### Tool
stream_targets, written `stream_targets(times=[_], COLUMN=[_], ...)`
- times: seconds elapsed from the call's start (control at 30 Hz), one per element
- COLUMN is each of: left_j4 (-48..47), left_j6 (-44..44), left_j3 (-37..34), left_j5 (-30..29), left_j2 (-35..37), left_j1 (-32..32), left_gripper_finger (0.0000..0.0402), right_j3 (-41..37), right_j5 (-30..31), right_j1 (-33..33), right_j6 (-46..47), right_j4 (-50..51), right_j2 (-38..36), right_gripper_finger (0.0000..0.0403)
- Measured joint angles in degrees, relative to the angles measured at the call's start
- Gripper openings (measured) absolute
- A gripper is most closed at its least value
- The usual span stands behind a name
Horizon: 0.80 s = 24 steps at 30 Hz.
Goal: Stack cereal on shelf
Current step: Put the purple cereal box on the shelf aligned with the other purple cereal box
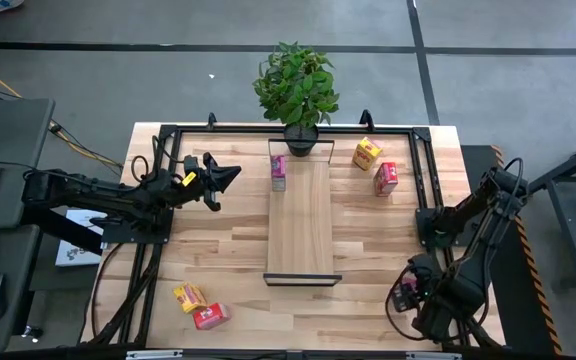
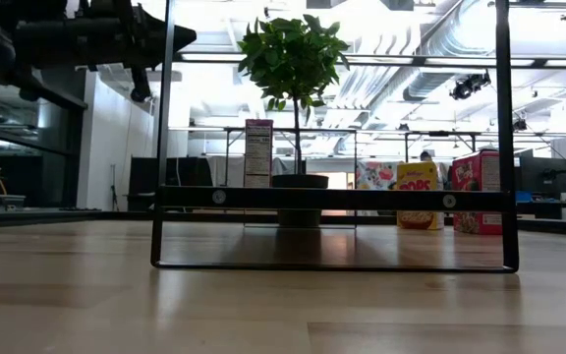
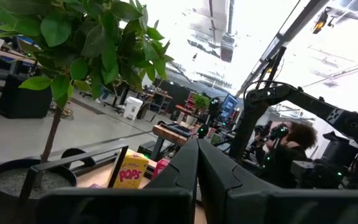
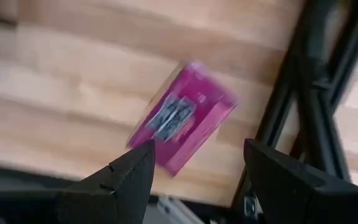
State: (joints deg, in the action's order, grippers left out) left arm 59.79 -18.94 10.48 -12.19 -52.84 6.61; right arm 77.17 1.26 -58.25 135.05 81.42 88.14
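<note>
The shelf lies at the table's middle. One pink cereal box stands upright on its far end and also shows in the low view. A yellow box and a red box stand at the far right. Another yellow box and red box lie at the near left. The second pink box lies flat on the table at the near right. My right gripper is open above it, not touching it. My left gripper is shut and empty, raised left of the shelf's far end.
A potted plant stands just beyond the shelf's far end. A black frame runs around the table, and one of its bars passes close beside the near-right pink box. Bare tabletop lies on both sides of the shelf.
</note>
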Motion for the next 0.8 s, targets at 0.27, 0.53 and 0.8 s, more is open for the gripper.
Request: stream_targets(times=[0.27,0.53,0.8], left_j4=[0.02,0.02,0.0], left_j6=[0.02,0.02,0.23], left_j3=[0.0,0.0,0.0], left_j5=[0.0,0.02,0.02], left_j2=[0.0,0.0,0.0], left_j1=[0.0,0.0,0.0], left_gripper_finger=[0.0,0.0,0.0], right_j3=[-0.07,-0.07,-0.07], right_j5=[2.77,-1.1,0.07], right_j1=[1.57,2.03,2.92], right_j6=[0.66,1.16,1.11], right_j4=[0.16,-0.23,-1.43], right_j2=[0.96,3.35,4.72], right_gripper_finger=[0.0239,0.0239,0.0239])
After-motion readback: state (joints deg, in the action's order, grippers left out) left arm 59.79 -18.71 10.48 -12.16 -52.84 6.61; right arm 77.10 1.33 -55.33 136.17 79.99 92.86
